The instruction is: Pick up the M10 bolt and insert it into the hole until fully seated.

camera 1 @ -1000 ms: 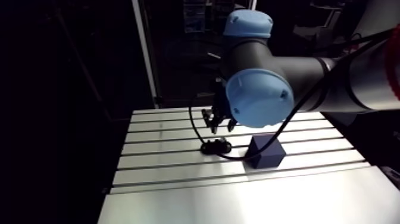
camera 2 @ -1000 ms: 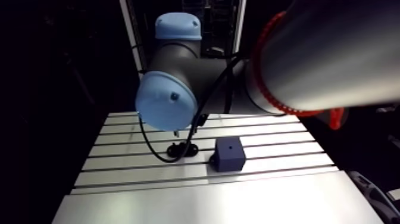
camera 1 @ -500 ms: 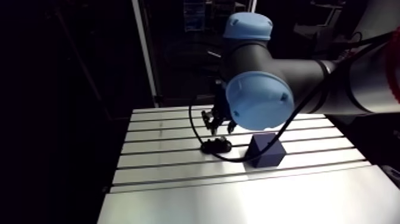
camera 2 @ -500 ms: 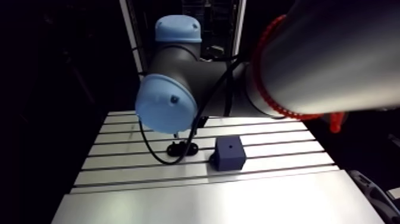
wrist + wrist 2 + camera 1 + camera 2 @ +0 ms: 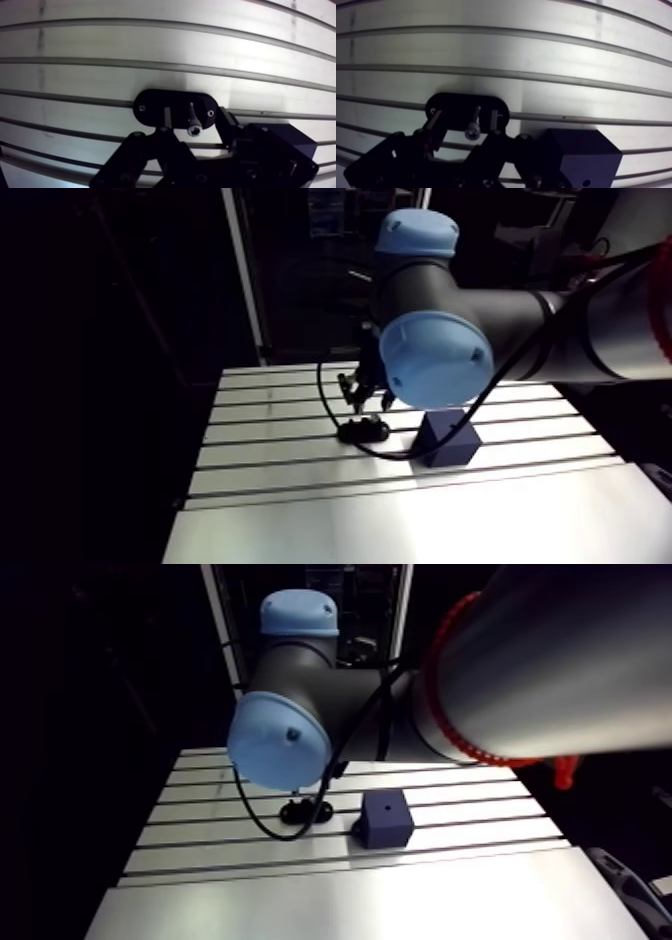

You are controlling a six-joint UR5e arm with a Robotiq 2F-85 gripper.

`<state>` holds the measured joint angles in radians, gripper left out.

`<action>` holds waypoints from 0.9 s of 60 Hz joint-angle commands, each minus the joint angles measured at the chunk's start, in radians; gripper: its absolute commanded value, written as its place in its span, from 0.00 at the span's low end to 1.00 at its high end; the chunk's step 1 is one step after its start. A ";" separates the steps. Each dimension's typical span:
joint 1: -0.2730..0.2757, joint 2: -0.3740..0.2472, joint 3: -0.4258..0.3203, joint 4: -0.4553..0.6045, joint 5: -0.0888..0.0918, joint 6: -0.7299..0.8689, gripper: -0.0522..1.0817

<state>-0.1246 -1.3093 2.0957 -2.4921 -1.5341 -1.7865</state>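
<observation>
Bolt (image 5: pixel 472 125) stands in black holder (image 5: pixel 450 102) between the tool's (image 5: pixel 464 119) spread fingers (image 5: pixel 434 119).

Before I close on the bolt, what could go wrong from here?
1. The gripper is open with the bolt between its fingers. The bolt is thin against that gap, so closing may catch it skewed or nudge it in the holder.
2. The block sits close beside the holder, so the gripper could clip it on the way over.
3. The hole looks small, so a tilted bolt may jam.
</observation>
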 commanded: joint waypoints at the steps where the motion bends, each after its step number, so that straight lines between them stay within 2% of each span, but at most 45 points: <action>1: 0.000 0.002 0.006 -0.004 -0.001 0.000 0.44; 23: -0.001 0.000 0.016 -0.003 -0.010 0.000 0.44; 54: -0.001 0.002 0.021 -0.003 -0.010 -0.001 0.45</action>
<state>-0.1255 -1.3091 2.1155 -2.4951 -1.5443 -1.7870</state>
